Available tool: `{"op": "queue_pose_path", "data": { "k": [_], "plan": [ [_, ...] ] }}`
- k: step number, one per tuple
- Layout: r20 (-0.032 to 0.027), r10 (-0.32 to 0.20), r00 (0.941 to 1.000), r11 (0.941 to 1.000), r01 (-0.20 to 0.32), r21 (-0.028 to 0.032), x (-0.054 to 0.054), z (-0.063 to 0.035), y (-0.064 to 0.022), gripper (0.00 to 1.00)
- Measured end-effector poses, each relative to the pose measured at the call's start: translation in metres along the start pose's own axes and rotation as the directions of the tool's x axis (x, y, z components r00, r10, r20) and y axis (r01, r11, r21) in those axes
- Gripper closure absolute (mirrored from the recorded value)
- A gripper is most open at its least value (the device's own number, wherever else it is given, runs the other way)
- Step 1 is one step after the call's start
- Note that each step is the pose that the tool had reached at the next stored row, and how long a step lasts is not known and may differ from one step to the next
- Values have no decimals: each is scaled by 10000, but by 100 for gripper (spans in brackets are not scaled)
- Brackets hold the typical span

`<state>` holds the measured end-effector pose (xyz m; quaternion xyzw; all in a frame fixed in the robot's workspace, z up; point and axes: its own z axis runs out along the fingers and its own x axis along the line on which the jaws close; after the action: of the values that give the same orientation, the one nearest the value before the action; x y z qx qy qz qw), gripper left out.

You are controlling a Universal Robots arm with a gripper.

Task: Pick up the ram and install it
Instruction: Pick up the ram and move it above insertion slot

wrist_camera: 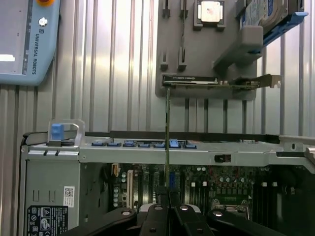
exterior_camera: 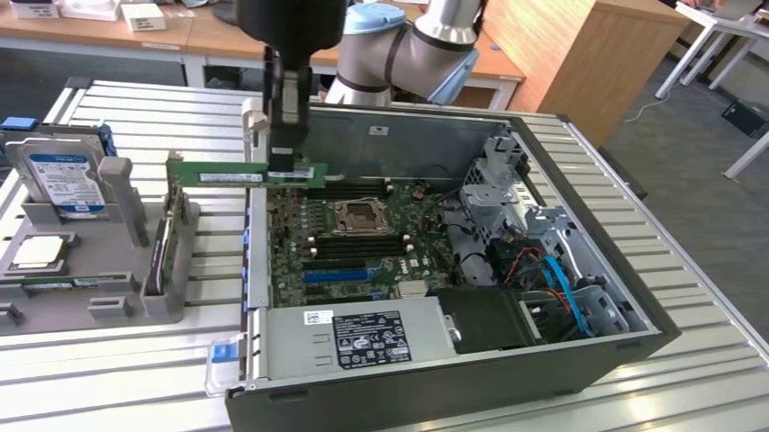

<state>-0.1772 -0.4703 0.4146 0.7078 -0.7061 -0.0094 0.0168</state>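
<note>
**Carrying the ram above the open computer case**

Nearest in the exterior view, a ribbed metal table point(exterior_camera: 121, 396) is seen. On it stands a dark metal computer case point(exterior_camera: 625, 346), with a silver power supply bearing a white label point(exterior_camera: 360, 337) at its front. Behind that, the green motherboard point(exterior_camera: 301, 261) is exposed, with a long blue connector slot point(exterior_camera: 340, 273), long black slots point(exterior_camera: 348, 241) and a square silver processor socket point(exterior_camera: 359, 216).

Above the case wall at the exterior view's left, the thin green circuit-board ram point(exterior_camera: 222, 175) is held clear of everything, on edge with its long side level. It is clamped in the narrowly closed jaws of the black two-finger gripper point(exterior_camera: 284, 171), toward its end at the exterior view's right. In the wrist view the ram point(wrist_camera: 168, 142) is seen edge-on, as a thin line running out from the gripper point(wrist_camera: 168, 199).

The step is judged to be the carry to a black slot. It is done well if the stick is held level and parallel to the slot, centred over it before any descent, and pressed evenly. The off-centre grip could let it tilt.

The gripper is pointed straight down. The silver arm with a pale blue joint cap point(exterior_camera: 438, 22) is bent back beyond the case, in front of wooden desks point(exterior_camera: 108, 40).
</note>
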Motion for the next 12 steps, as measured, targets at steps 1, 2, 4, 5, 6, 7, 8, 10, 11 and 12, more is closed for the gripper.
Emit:
{"op": "queue_pose_path", "data": {
  "k": [1, 2, 4, 5, 6, 7, 8, 10, 11, 12],
  "plan": [
    [0, -1, 10000, 10000, 1, 0, 1, -1, -33, 89],
    [0, -2, 10000, 10000, 2, 0, 1, -2, -67, 89],
    [0, -1, 10000, 10000, 1, 0, 2, -5, -128, 89],
    [0, 0, 10000, 10000, 0, -1, 2, -6, -161, 89],
    [-1, 0, 10000, 10000, 0, -1, 3, -7, -195, 89],
    [-1, -2, 10000, 10000, 2, -1, 4, -9, -227, 89],
    [0, -3, 10000, 10000, 3, -2, 5, -9, -259, 89],
    [-1, -1, 10000, 10000, 1, -4, 6, -13, -334, 89],
    [-1, -1, 10000, 10000, 1, -4, 7, -14, -370, 89],
    [0, -2, 10000, 10000, 2, -5, 8, -15, -407, 89]
  ]
}}
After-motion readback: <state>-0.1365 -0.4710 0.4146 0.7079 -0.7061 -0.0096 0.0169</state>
